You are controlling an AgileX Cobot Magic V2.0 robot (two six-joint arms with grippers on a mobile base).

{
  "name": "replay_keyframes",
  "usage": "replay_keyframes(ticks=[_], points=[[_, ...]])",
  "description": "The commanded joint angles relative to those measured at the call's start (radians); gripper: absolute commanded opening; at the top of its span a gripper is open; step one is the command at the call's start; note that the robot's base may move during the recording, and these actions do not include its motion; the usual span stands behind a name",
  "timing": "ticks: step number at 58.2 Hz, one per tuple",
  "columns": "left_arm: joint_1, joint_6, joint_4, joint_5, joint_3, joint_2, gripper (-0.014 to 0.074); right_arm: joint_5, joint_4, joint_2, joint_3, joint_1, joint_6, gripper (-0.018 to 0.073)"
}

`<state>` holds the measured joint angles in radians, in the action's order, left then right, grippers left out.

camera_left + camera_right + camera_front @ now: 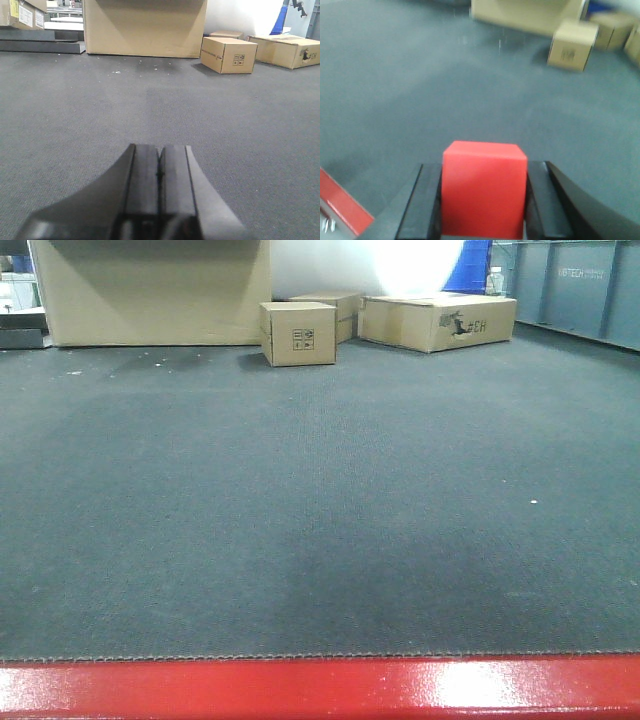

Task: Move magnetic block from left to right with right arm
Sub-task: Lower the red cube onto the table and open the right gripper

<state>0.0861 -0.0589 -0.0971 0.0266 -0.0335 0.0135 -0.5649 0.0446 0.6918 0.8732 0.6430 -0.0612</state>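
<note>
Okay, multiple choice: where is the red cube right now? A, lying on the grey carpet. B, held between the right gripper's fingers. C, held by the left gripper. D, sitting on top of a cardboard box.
B: the right wrist view shows the red cube sitting between the two black fingers of the right gripper, while the left gripper is closed on nothing.

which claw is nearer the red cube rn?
Right. The red cube sits between the right claw fingers, gripped. The left claw is shut on nothing; no cube appears in its view, only carpet and boxes.
</note>
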Motion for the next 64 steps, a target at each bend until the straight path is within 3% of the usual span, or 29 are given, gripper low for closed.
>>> replay_keyframes(ticks=[1,14,33,64], points=[[0.000,0.007,-0.005,-0.083,-0.008,0.010,-0.0126,-0.008,0.011,0.134,0.132,-0.002,0.012,0.0204],[0.000,0.007,-0.005,-0.083,-0.008,0.010,-0.0126,-0.113,0.016,0.425,0.296,-0.004,0.012,0.0204],[0.000,0.007,-0.005,-0.083,-0.008,0.010,-0.0126,-0.150,0.074,0.758,0.374,-0.020,0.012,0.0204],[0.000,0.007,-0.005,-0.083,-0.008,0.010,-0.0126,-0.158,0.067,0.969,0.375,-0.185,0.011,0.0204]])
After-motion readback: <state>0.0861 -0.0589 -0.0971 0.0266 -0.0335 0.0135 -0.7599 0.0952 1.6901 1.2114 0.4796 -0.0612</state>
